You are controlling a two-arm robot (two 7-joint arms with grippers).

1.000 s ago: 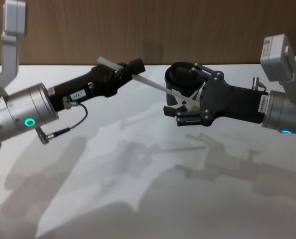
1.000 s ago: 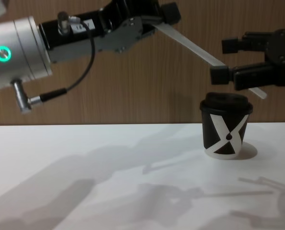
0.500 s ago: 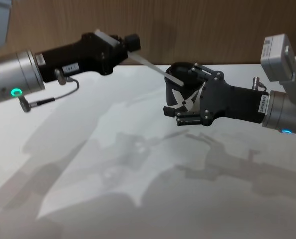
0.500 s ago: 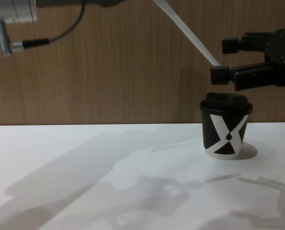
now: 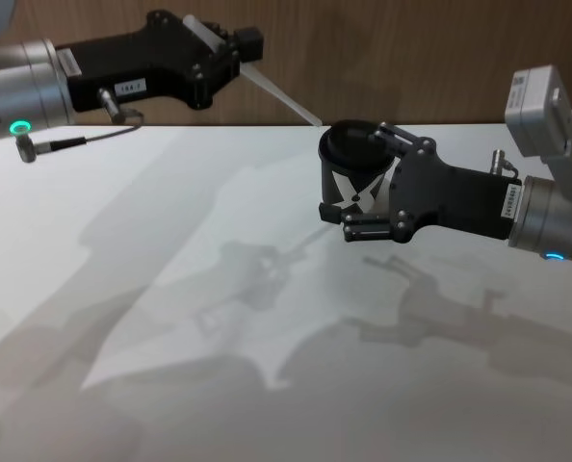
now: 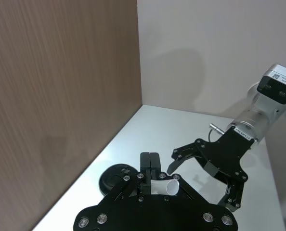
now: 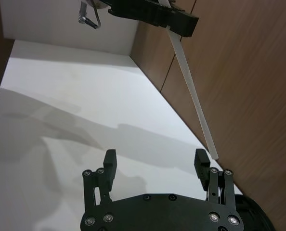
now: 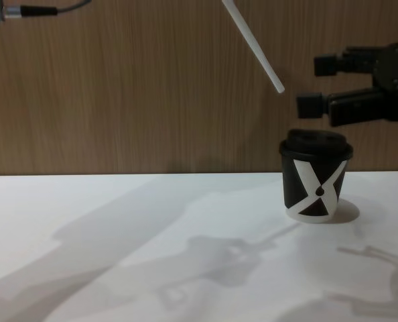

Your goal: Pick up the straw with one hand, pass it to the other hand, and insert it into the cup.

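Two left fingers [image 5: 250, 42] pinch straw [image 5: 286, 99].

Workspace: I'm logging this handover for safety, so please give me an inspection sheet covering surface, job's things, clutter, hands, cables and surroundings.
Surface: white table, shadows only.
Job's things: straw tilted in left hand, low end free above and left of cup; cup upright, lidded.
Clutter: nothing seen.
Hands: left hand raised, shut on straw; right hand open just above cup.
Cables: one cable at left wrist, off table.
Surroundings: wood wall.
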